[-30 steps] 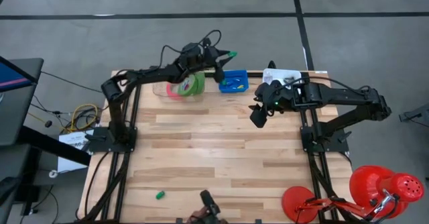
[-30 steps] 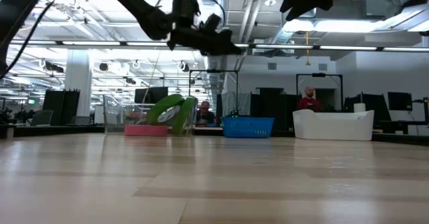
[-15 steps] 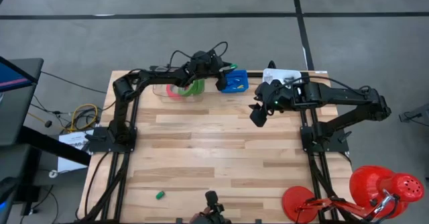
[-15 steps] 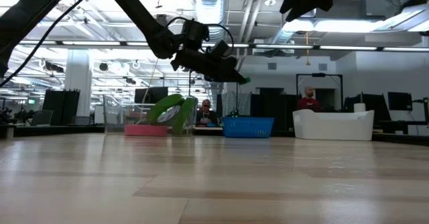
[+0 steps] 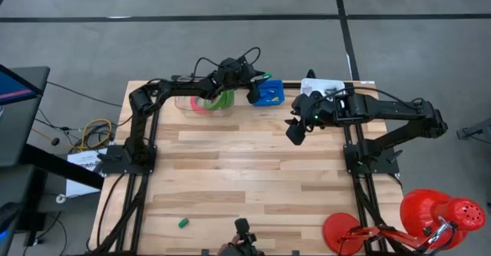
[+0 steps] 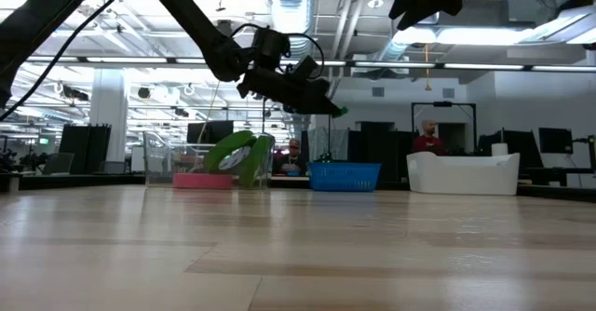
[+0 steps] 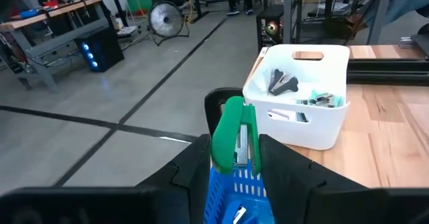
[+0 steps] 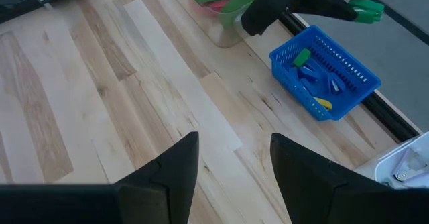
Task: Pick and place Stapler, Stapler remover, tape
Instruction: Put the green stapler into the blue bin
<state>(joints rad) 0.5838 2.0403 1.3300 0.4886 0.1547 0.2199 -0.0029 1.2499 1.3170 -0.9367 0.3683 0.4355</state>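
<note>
Looking straight down from above, the left gripper [image 5: 259,85] hangs at the far edge of the table, pinching a small green stapler [image 5: 265,77] right over the blue basket [image 5: 268,95]. The basket appears to be the drop place for such pieces, so the piece is probably carried there to be let go. Just behind the gripper, back along its arm, the clear tub [image 5: 201,103] holds the green and pink tape rolls [image 5: 218,100]. The left arm stretches long and nearly flat along the far side of the table. The right gripper [image 5: 295,132] waits off to the side, nearer the white bin [image 5: 321,86], its arm bent and its fingers spread with nothing between them.

From table height, the left gripper [image 6: 321,103] sits well above the basket [image 6: 344,175], tilted downward, the green tip of the stapler [image 6: 341,112] poking out of it. The tape rolls [image 6: 237,155] lean in the tub [image 6: 168,158] below and behind it.

In the left wrist view, the two fingers [image 7: 190,169] press on the green stapler [image 7: 234,135], which stands lengthwise between them. The basket rim [image 7: 231,196] lies directly beneath, and the white bin [image 7: 300,96], holding dark and pale pieces, stands just ahead.

In the right wrist view, the right fingers [image 8: 175,168] stand apart over bare wood. Ahead of them is the basket [image 8: 325,80] with small blue, green and yellow pieces, with the left gripper [image 8: 342,8] and stapler [image 8: 367,10] above it.
</note>
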